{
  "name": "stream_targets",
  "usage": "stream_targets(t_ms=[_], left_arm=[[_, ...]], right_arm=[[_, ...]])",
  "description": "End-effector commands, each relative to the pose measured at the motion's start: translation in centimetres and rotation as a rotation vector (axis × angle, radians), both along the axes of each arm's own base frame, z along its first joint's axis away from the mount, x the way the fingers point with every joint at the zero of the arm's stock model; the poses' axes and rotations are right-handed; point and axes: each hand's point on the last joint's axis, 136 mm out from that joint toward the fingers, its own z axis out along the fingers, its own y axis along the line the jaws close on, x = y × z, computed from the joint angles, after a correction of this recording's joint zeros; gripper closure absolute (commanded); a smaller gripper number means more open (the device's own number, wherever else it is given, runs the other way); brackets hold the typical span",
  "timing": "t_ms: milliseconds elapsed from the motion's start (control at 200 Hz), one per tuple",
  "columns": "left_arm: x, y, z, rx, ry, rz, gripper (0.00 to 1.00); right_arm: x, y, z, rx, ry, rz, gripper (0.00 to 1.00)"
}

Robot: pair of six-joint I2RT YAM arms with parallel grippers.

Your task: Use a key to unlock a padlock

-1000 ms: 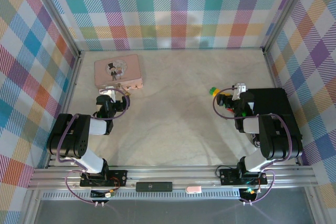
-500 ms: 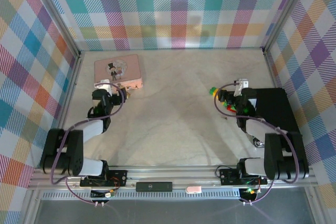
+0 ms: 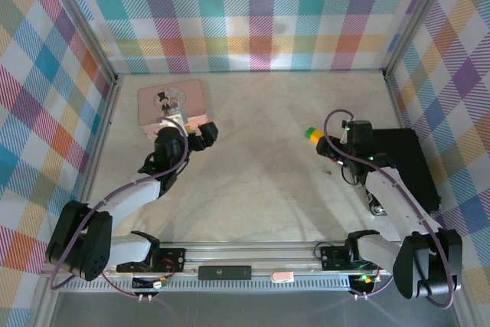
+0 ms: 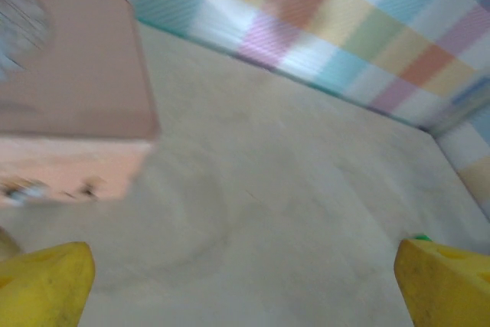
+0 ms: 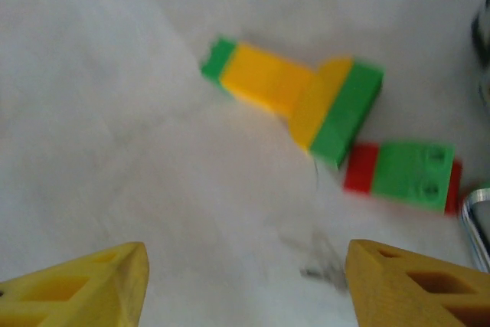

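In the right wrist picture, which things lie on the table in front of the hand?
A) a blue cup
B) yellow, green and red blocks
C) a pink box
B: a yellow-and-green block and a red-and-green block lie on the table ahead of the right hand.

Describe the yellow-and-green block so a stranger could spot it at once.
On the right half of the table, look just beyond the open right gripper. The yellow-and-green block lies flat there, left of the red-and-green block beside it. Unlike that neighbour it has no red: a yellow bar, green at both ends, the right end wider.
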Motion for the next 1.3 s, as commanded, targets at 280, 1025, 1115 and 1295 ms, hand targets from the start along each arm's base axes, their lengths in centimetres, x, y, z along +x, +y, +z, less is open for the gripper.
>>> stream_targets(t_ms=[280,1025,1115,1295], left_arm=[[-0.7,-3.4,-3.9,-0.119,0.162,0.030,0.00],[-1.8,-2.2,-0.3,-0.066,0.116,0.034,0.00],[-2.1,-1.8,0.1,-0.059,0.113,0.041,0.01],[-2.3,-1.9,0.2,-0.069,0.120,0.038,0.00]], right_arm=[[-2.5,-1.0,-5.4,-0.139,0.331,-0.064,0.62],[-0.6,-2.0,-10.5,-0.132,0.468,-0.177,0.77],[-0.7,-1.5,-11.0,-0.111,0.480,-0.168,0.76],[-1.1,-1.2,-11.7,-0.087,0.499,-0.172,0.78]])
